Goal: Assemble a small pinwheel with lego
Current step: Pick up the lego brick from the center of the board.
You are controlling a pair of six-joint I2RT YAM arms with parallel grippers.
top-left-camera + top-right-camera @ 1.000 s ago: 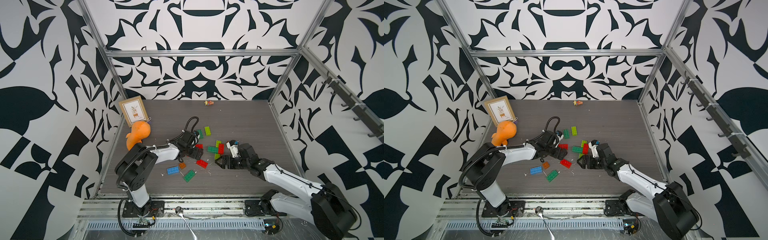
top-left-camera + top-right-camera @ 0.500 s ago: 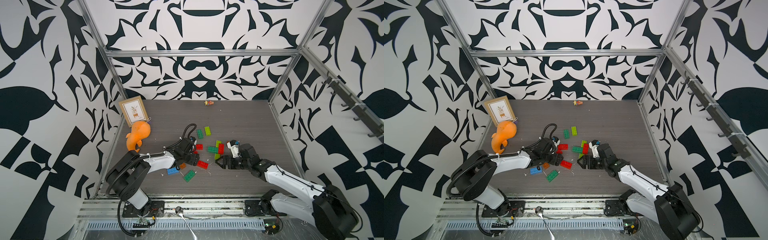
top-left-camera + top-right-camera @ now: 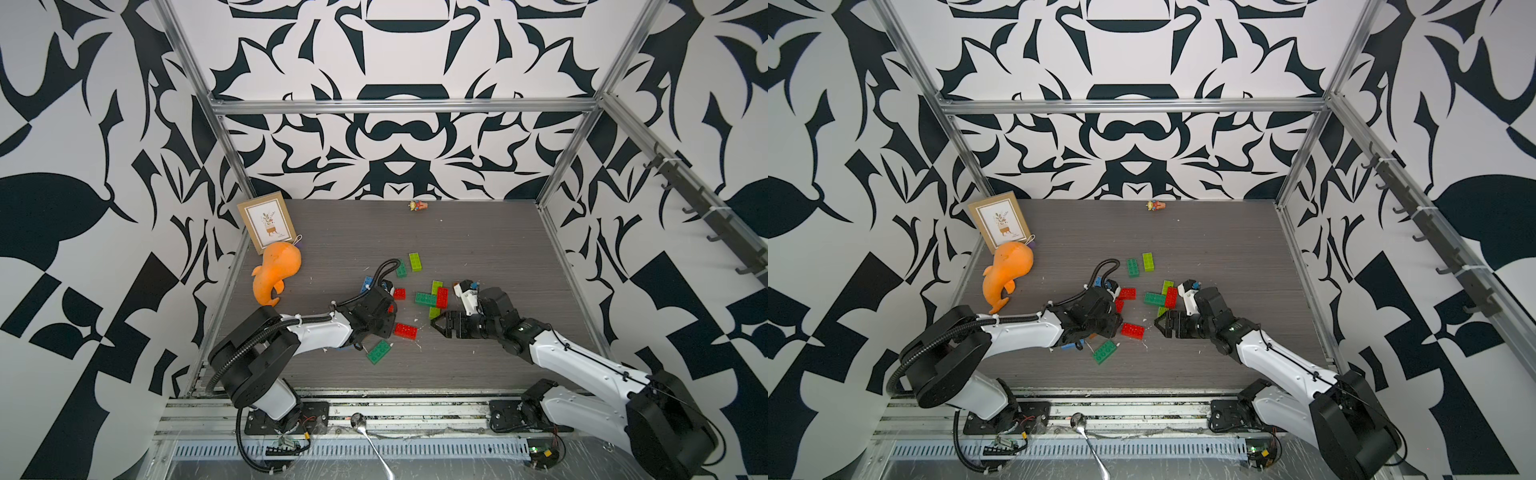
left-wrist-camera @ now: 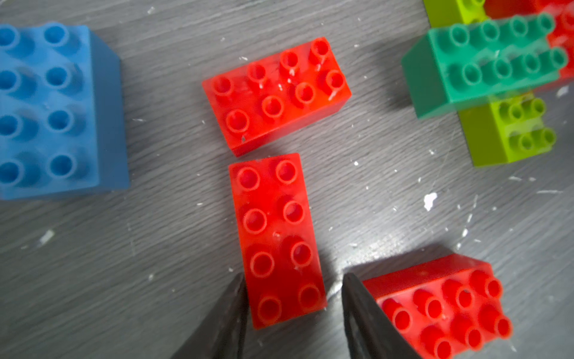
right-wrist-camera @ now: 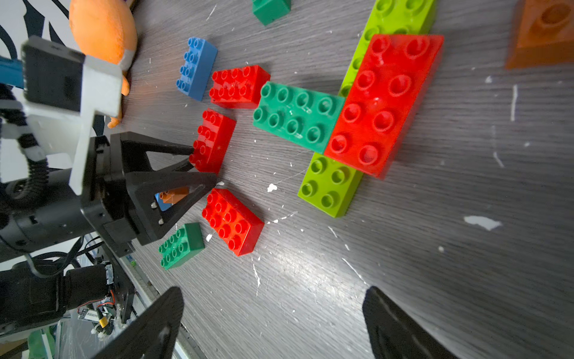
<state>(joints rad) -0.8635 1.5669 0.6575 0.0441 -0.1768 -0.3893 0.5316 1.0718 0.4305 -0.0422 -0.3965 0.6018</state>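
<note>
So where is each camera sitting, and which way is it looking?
Top views: high over the table's front, facing down; both show left arm, right arm, left end effector, right end effector.
Left wrist: on the left arm, facing down at a red brick between its own fingertips.
Right wrist: on the right arm, low, facing across the table at the joined bricks and left end effector; own fingertips show.
Shared: both wrist views show that red brick and the joined bricks.

Nothing legible. The framed card [image 3: 268,224], well apart from both pairs of jaws, bears a tiny line under its plant drawing, too small to read.
</note>
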